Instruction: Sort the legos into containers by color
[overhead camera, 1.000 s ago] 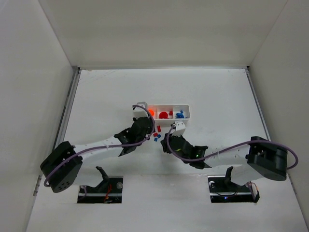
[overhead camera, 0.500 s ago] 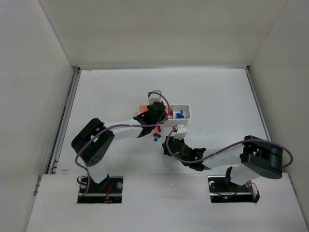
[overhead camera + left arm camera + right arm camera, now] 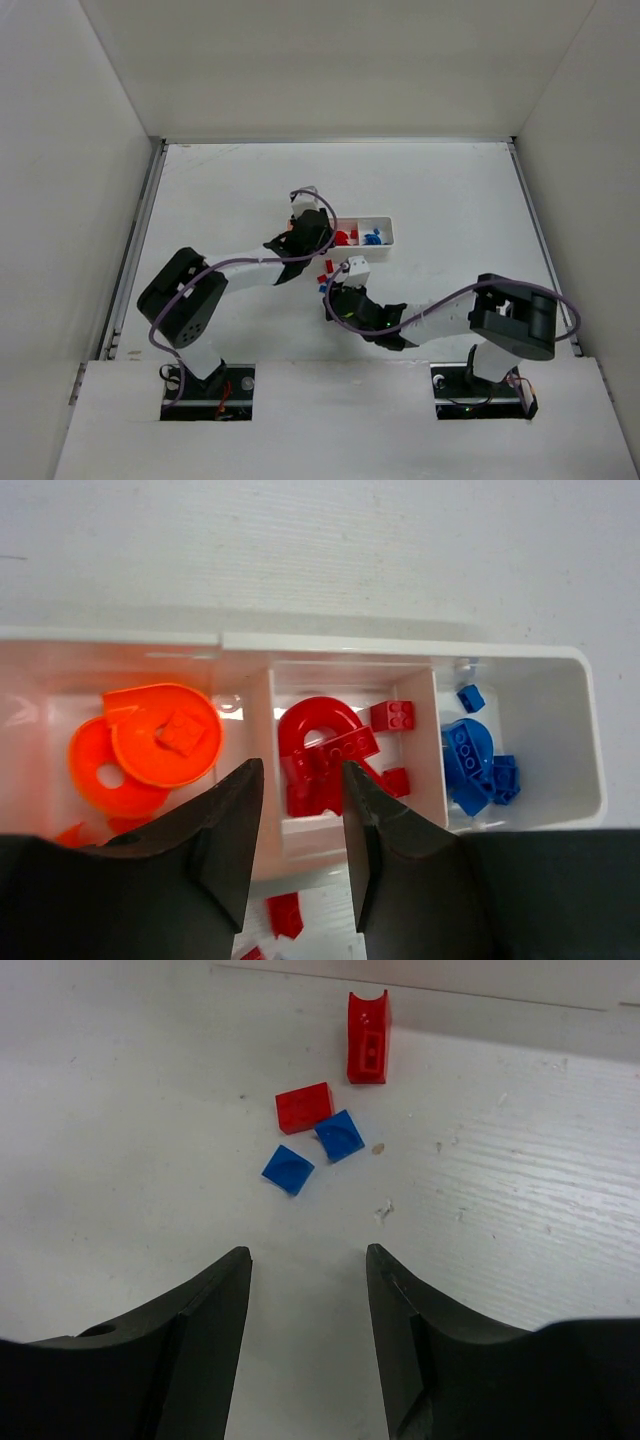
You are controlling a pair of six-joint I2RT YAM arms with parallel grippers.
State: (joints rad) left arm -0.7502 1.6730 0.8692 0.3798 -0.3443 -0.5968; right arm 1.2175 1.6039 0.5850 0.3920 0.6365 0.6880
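Observation:
The white three-compartment tray [image 3: 592,730] holds orange legos [image 3: 160,742] on the left, red legos [image 3: 325,750] in the middle and blue legos [image 3: 470,755] on the right. My left gripper [image 3: 300,770] is open and empty, hovering over the tray's near wall between the orange and red compartments. In the top view it [image 3: 308,240] covers the tray's left end [image 3: 388,232]. My right gripper [image 3: 306,1252] is open and empty, just short of four loose pieces on the table: a tall red brick [image 3: 368,1036], a red brick [image 3: 304,1107] and two blue tiles [image 3: 340,1135] [image 3: 288,1169].
One loose red piece [image 3: 283,915] lies on the table just below the tray, under my left fingers. The loose pieces [image 3: 325,272] sit between the two grippers, with my right gripper [image 3: 330,292] near them. White walls enclose the table on three sides.
My left gripper swung farther over the tray, then shifted slightly left. My right gripper moved left and toward the near edge, behind the loose pieces.

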